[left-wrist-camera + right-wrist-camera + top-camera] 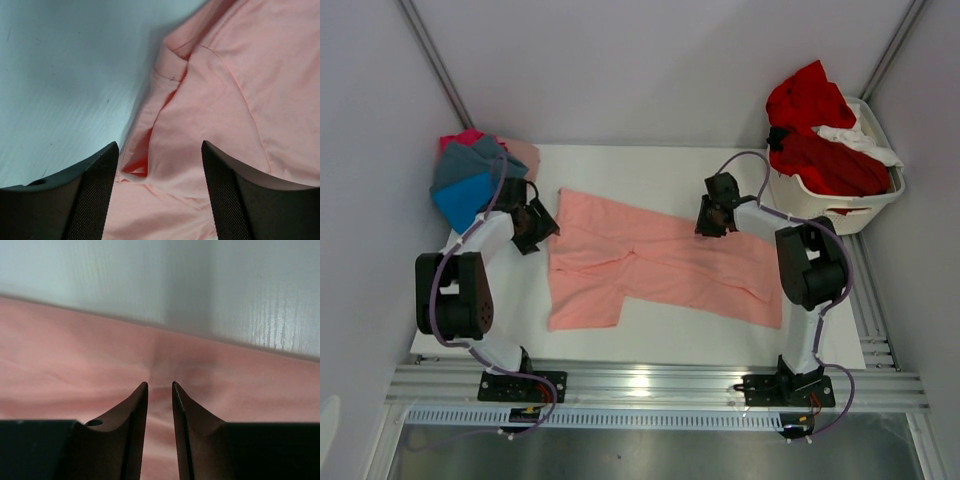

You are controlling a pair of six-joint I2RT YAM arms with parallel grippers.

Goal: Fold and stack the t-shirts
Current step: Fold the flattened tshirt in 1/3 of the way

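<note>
The salmon-pink t-shirt [660,265] is spread across the middle of the table [650,165]. Its 9 o'clock edge is straddled by the released left pincer [160,147]; its 1 o'clock edge is under the right pincer [159,385].

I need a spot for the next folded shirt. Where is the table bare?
Bare table runs along the far edge, between the folded stack and the right gripper; another strip lies between the salmon-pink shirt and the front edge. Crowded: the far-left corner with stack and left gripper, the far-right with the laundry basket.
</note>
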